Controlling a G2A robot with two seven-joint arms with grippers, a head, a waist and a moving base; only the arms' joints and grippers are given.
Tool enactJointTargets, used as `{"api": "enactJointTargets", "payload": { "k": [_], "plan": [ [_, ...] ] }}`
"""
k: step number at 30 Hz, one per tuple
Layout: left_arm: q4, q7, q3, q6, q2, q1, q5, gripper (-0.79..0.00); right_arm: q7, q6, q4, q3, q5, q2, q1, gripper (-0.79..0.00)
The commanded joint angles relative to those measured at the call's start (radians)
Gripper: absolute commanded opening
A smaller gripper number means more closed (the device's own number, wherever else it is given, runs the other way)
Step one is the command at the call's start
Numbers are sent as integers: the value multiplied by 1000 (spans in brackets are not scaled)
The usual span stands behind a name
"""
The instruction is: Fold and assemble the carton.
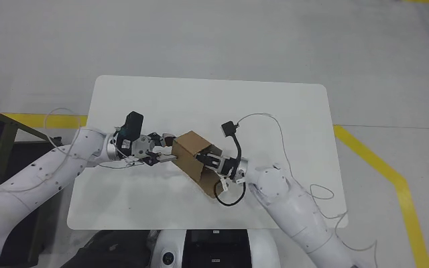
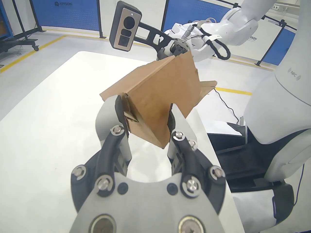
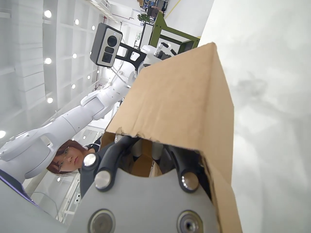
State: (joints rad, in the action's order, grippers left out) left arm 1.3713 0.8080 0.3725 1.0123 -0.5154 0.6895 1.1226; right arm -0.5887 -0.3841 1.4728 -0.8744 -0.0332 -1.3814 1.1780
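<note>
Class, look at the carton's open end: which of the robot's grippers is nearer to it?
Right. The right gripper sits inside the open end of the carton. The left gripper clamps the opposite end, with only part of the box between them.

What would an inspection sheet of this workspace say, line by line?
Surface: white table with rounded corners.
Job's things: brown carton, partly formed, held between both hands.
Clutter: nothing seen.
Hands: left hand shut on one carton end; right hand inside the open end, grip hidden.
Cables: thin cable loops over the table beside the right arm.
Surroundings: grey floor with yellow line; blue barriers.
</note>
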Motion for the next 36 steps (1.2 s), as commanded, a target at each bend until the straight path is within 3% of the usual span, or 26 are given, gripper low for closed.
{"api": "enactJointTargets", "payload": {
  "k": [1, 3, 10, 15, 20, 26, 36],
  "plan": [
    [-7, 0, -7, 0, 1, 0, 10, -406, 14, 7, -6, -1, 56, 2, -2, -785],
    [-19, 0, -12, 0, 1, 1, 15, -397, 26, 17, -18, 7, 99, 2, -3, -785],
    [-67, 0, -2, 0, 4, 9, -17, -256, 45, 19, -43, 20, 163, 2, -6, -785],
    [-85, 0, 19, 0, 17, 21, -39, 0, 20, -30, -52, 22, 183, 6, 1, -785],
    [-76, 0, -4, 0, 29, 16, -18, 0, -22, -150, -55, 27, 165, 11, 3, -785],
    [-43, 0, -87, 0, 55, -17, -28, 0, -56, -245, -33, 21, 180, 19, -3, -785],
    [-43, 0, -87, 0, 55, -17, -28, 0, -56, -245, -33, 21, 180, 19, -3, -785]
  ]
}}
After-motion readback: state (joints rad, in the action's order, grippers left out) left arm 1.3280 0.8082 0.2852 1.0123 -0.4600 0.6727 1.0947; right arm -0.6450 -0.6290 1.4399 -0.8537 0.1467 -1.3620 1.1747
